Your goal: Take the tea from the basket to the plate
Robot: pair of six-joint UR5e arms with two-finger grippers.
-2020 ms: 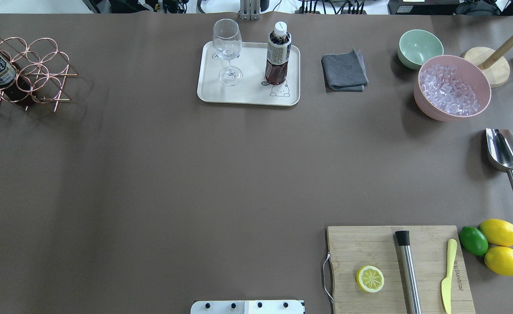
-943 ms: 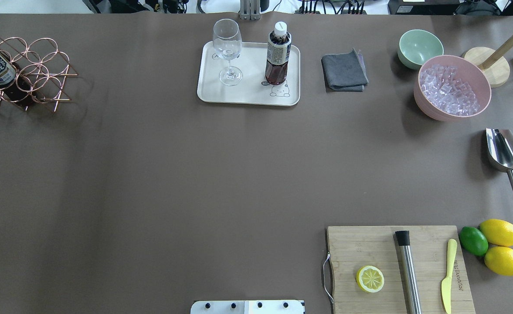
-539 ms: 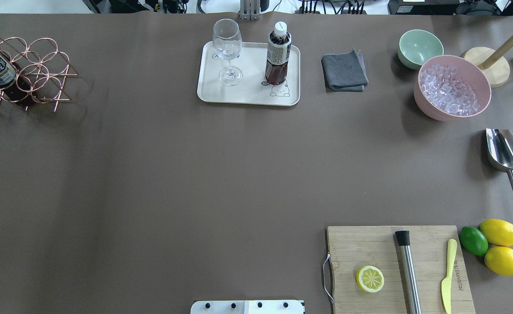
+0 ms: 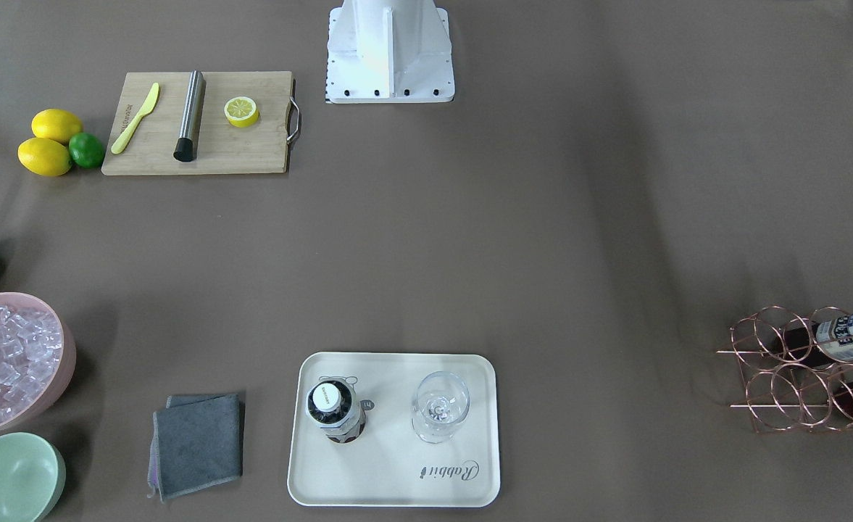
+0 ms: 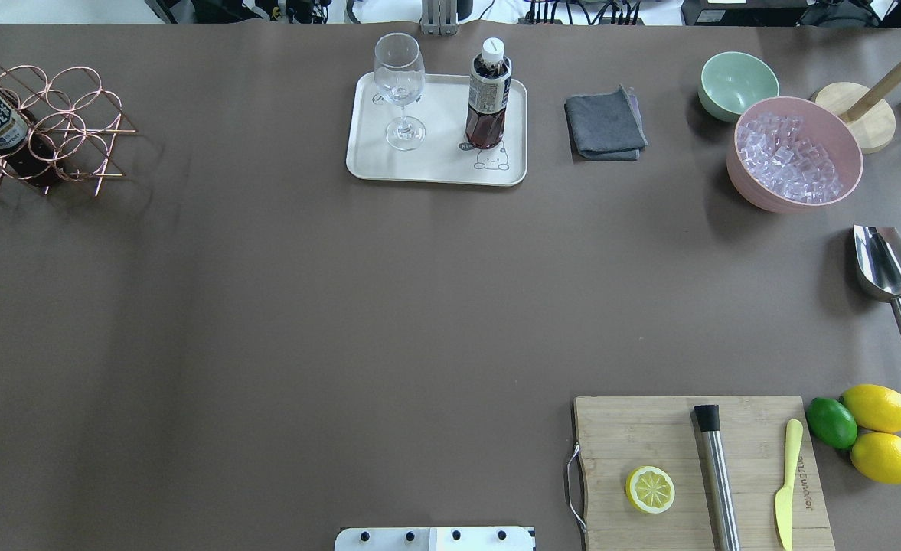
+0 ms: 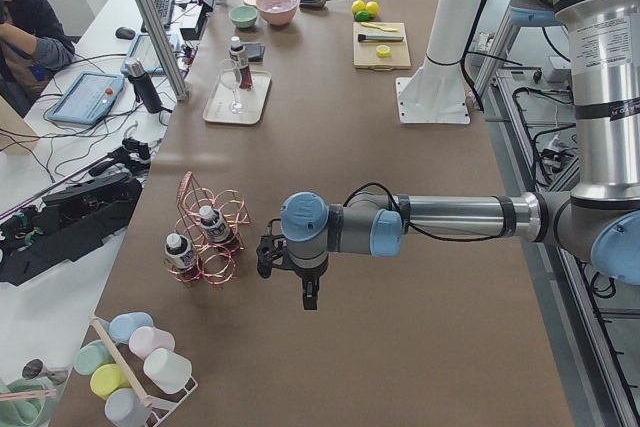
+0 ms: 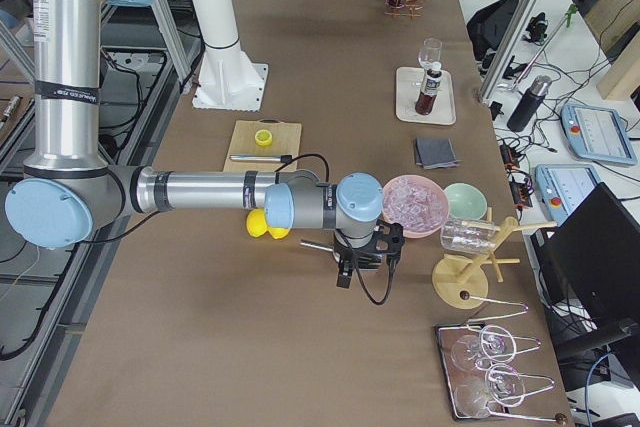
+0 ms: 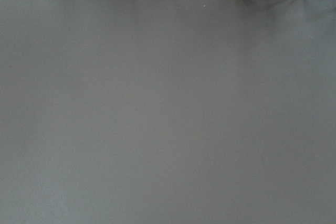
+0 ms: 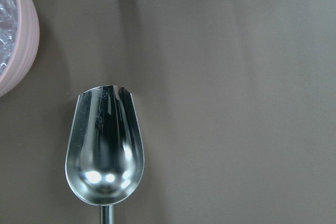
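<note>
**Left gripper (image 6: 308,295) beside the basket (image 6: 205,237), right gripper (image 7: 343,272) above the scoop (image 9: 105,150), tea (image 5: 488,96) on the plate (image 5: 435,174)**

Both grippers appear only in the two side views. From those I cannot tell whether either pair of jaws is spread or pressed together. Neither arm reaches into the overhead or front-facing view.

The tea stands upright on the plate with its white cap on. It is on the plate's right half in the overhead view, and its base is just above the bear drawing. A wine glass (image 5: 400,96) stands upright on the plate's other half, clear of the bottle. The plate lies at the middle of the table's (image 5: 343,306) far edge.

The basket is well apart from it, at the table's left end, and holds two more bottles (image 6: 213,227). The left gripper hangs over bare table just beside the basket, on the robot's side of it. Its wrist camera shows only tabletop, with the basket's wire feet at the top edge.

To the right of the plate lies a folded grey cloth (image 5: 605,122). Beyond that are a pale green bowl (image 5: 737,83) and a pink bowl (image 5: 741,191) full of ice. The steel scoop lies near the pink bowl, and the right gripper hangs over it.

On the cutting board (image 5: 649,428) lie a lemon half (image 5: 650,490), a steel muddler (image 5: 716,474) and a yellow knife (image 5: 787,490). A lime (image 5: 831,422) and two lemons (image 5: 877,407) lie just beside the board.
</note>
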